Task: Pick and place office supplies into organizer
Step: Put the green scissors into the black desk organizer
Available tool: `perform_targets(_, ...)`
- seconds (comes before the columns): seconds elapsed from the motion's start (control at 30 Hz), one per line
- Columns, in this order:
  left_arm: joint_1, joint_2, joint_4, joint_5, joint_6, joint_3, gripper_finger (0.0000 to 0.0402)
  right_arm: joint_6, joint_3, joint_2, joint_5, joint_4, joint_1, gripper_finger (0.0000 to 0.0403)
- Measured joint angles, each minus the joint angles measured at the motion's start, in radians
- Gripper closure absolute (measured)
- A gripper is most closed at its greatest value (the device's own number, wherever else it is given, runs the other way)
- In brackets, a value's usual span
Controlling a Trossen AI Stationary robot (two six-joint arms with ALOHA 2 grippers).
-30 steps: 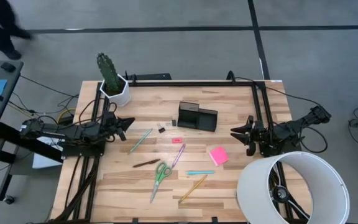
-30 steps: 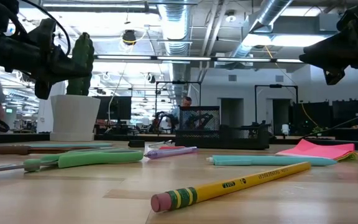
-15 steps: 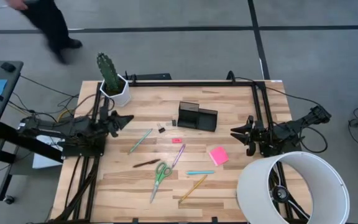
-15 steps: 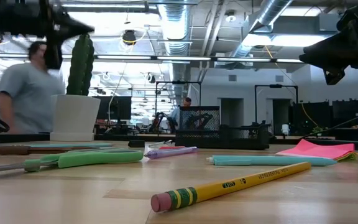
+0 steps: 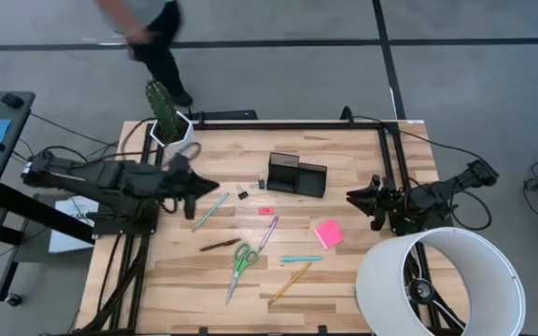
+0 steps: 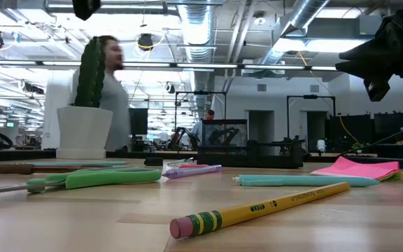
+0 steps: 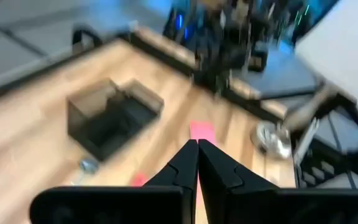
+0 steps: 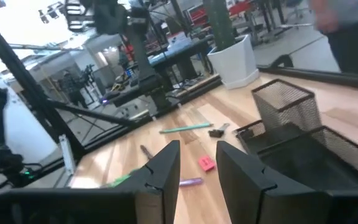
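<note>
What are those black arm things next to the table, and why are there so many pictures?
They are two robot arms, each ending in a two-finger gripper. One camera looks down from above, one sits at table height, and one rides on each wrist. The left gripper reaches over the wooden table with its fingers shut and holds nothing. The right gripper waits at the other side with its fingers apart, also empty. On the table lie green scissors, pens, a yellow pencil, a pink sticky-note pad and a black organizer. A cactus stands in one corner.
</note>
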State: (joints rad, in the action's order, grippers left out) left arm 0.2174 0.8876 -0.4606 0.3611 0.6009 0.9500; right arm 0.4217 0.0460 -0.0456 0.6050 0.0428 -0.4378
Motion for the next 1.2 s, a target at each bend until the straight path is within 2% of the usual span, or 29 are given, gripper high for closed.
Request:
perform_targets(0.17,0.026,0.15,-0.022,-0.137,0.034,0.036,0.0397,-0.009,0.0,0.0,-0.028,-0.093,0.001,0.0305)
perform_targets(0.33,0.037,0.281,-0.05,-0.322,-0.015,0.036,0.0394,-0.151,0.002,0.0,-0.032,-0.412,0.002,0.0305)
perform_targets(0.43,0.038,0.358,-0.063,-0.372,-0.067,0.036,0.0378,-0.257,0.006,-0.003,-0.039,-0.54,0.002,0.0305)
perform_targets(0.53,0.037,0.431,-0.057,-0.389,-0.123,0.036,0.0351,-0.272,0.027,-0.045,-0.039,-0.542,0.005,0.0305)
perform_targets(0.67,0.037,0.528,-0.054,-0.409,-0.178,0.036,0.0313,-0.264,0.091,-0.178,-0.039,-0.543,0.026,0.0305)
perform_targets(0.8,0.037,0.616,-0.044,-0.418,-0.197,0.036,0.0288,-0.257,0.206,-0.367,-0.039,-0.545,0.052,0.0305)
perform_targets(1.0,0.037,0.717,-0.03,-0.418,-0.272,0.036,0.0281,-0.239,0.368,-0.63,-0.04,-0.546,0.063,0.0305)
perform_targets(1.2,0.037,0.753,0.002,-0.392,-0.318,0.036,0.0281,-0.24,0.437,-0.82,-0.039,-0.548,0.068,0.0305)
